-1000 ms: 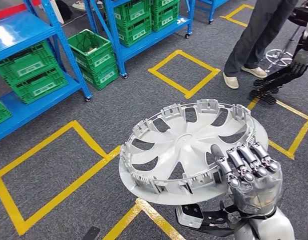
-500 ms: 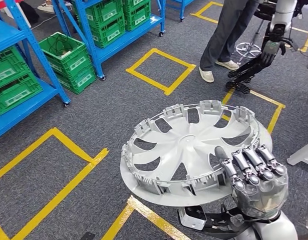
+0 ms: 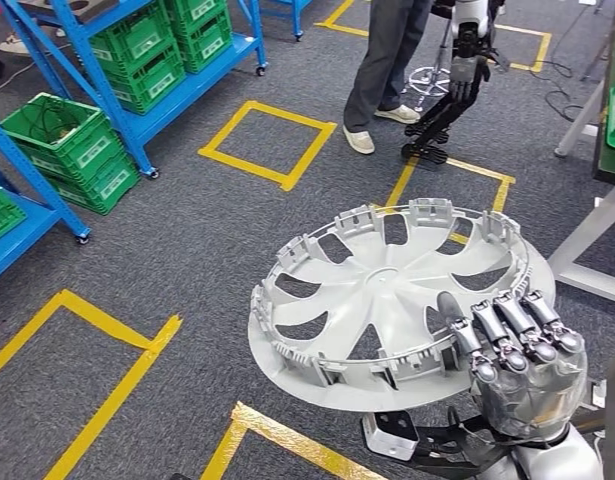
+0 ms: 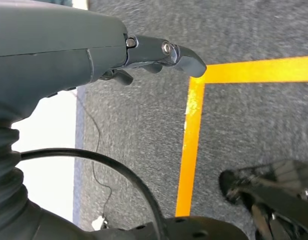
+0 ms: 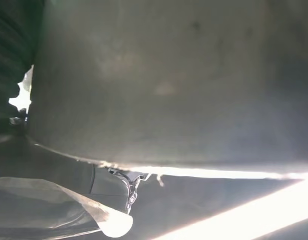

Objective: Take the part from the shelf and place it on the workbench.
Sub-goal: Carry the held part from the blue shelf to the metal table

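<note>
Hubcap (image 3: pixel 391 300) sat flat in the head view, inner side up, well above the grey carpet (image 3: pixel 198 240) — the right hand (image 3: pixel 519 355) gripped its near rim, fingers curled over the edge. Blue shelving (image 3: pixel 130 80) with green crates (image 3: pixel 59 140) stood off to the left, a person's legs (image 3: pixel 383 70) further back. Left wrist view had the left hand (image 4: pixel 106 52) holding nothing, fingers stretched out over yellow floor tape (image 4: pixel 190 145). Right wrist view — pretty much just the hubcap's shadowy underside, close up.

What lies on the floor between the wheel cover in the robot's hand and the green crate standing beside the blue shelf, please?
In the head view, bare grey carpet, edged by yellow floor tape, separates the wheel cover from the green crate.
</note>
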